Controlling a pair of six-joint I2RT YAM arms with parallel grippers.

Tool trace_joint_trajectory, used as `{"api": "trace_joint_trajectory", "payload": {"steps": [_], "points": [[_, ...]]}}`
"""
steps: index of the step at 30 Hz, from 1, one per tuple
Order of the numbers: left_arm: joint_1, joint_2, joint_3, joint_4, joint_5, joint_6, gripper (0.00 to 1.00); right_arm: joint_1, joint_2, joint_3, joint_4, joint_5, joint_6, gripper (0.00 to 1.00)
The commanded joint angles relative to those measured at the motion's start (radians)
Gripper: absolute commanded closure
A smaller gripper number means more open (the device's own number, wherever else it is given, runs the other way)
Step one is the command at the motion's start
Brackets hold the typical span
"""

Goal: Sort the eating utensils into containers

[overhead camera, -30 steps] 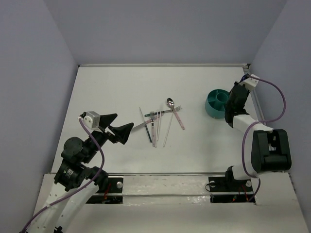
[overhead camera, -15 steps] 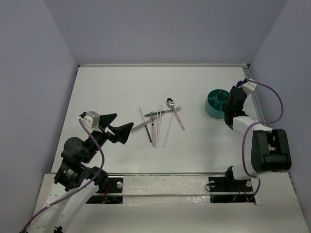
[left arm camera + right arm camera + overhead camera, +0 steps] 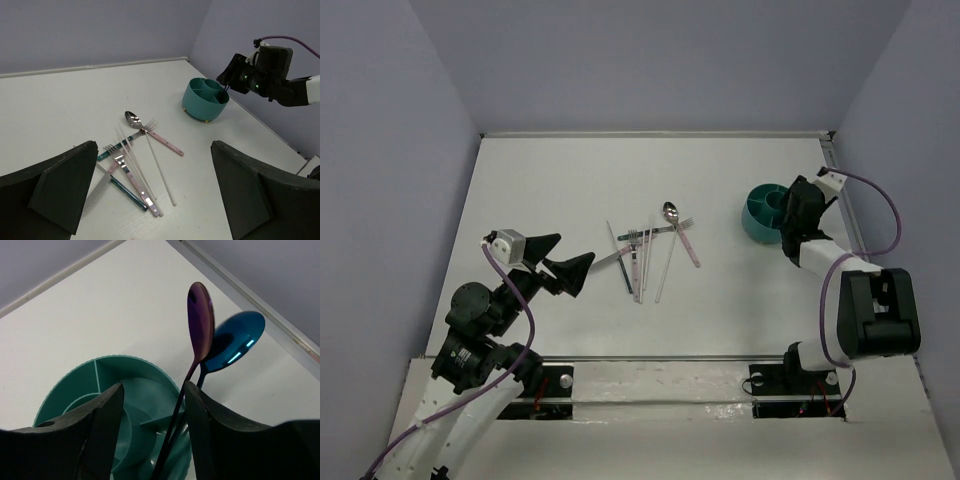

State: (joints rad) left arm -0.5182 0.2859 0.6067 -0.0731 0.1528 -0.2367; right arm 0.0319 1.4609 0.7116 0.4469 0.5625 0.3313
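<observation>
right wrist view gives us the clearest look: two dark spoons stand bowl-up in the teal cup (image 3: 70, 382). a purple-tinted spoon (image 3: 200, 315) is nearer the camera and a blue spoon (image 3: 235, 342) sits just behind it. their thin handles run down into one of the cup's divided sections. the right jaws stand parted on either side of those handles, with a gap far wider than the handles, so we read them as released. the handles run close along one finger (image 3: 215, 450), and we cannot tell whether they touch it.

from the top view the right arm (image 3: 810, 245) reaches over the cup's right side, near the back right corner of the worktop (image 3: 550, 180). the other utensils lie in a loose crossed pile (image 3: 638, 262) mid-worktop, well apart from the cup. among them are a silver spoon (image 3: 132, 118), a pink-handled fork (image 3: 165, 144) and pale sticks (image 3: 160, 172). the left jaws hang wide apart above the worktop just left of the pile, grasping nothing.
</observation>
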Motion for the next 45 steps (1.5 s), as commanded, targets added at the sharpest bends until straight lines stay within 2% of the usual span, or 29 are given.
{"api": "trace_joint_trajectory", "payload": {"steps": [1,8,13,19,20,25,31,45], "points": [[-0.006,-0.001,0.041,0.039,0.005,0.008,0.01,-0.007,-0.068,0.026,-0.037,-0.01,0.015,0.37],[-0.006,-0.002,0.041,0.039,0.005,0.007,0.01,0.003,-0.183,0.069,-0.112,-0.15,-0.014,0.3],[-0.006,0.001,0.042,0.039,-0.001,0.008,0.01,0.045,-0.218,0.13,-0.212,-0.208,-0.023,0.3],[0.003,0.01,0.042,0.038,-0.012,0.01,0.01,0.221,-0.221,0.218,-0.393,-0.283,-0.049,0.35],[0.003,0.012,0.041,0.036,-0.013,0.01,0.01,0.277,-0.199,0.235,-0.427,-0.3,-0.055,0.36],[0.003,0.009,0.039,0.032,-0.021,0.01,0.01,0.399,-0.097,0.319,-0.626,-0.412,-0.084,0.36],[0.003,0.03,0.042,0.033,-0.019,0.01,0.01,0.516,0.054,0.365,-0.695,-0.44,-0.115,0.37],[0.021,0.033,0.041,0.038,-0.015,0.01,0.01,0.557,0.283,0.5,-0.764,-0.411,-0.135,0.37]]}}
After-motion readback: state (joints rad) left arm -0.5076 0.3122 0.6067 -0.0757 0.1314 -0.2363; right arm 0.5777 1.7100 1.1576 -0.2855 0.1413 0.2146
